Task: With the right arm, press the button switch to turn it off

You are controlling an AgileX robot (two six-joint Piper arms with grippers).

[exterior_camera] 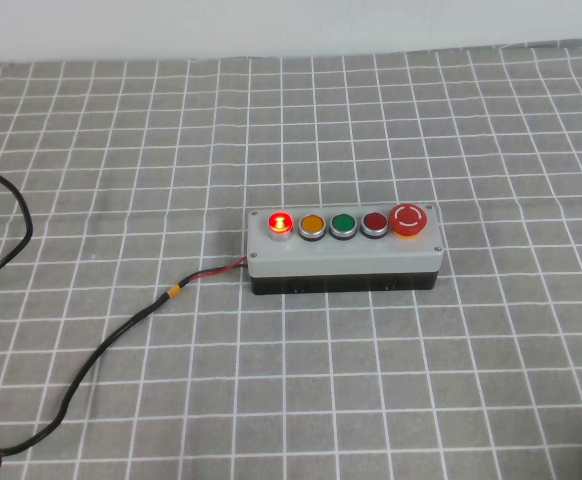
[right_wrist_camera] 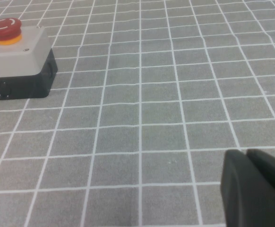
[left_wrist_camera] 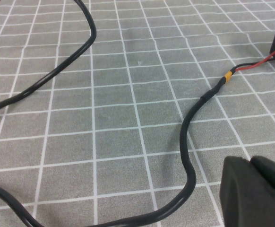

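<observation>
The button switch glows bright red in a silver collar at the left end of a row of five on the grey box, mid-table in the high view. Only the tip of my left gripper shows in the high view. In the right wrist view my right gripper is shut and empty, low over the cloth, well away from the box's mushroom-button end; the button switch is out of that view. In the left wrist view my left gripper is shut and empty above the cloth beside the black cable.
Orange, green, dark red and large mushroom buttons follow along the box. The cable runs from the box's left end to the front left, with a yellow band. Grey checked cloth covers the table.
</observation>
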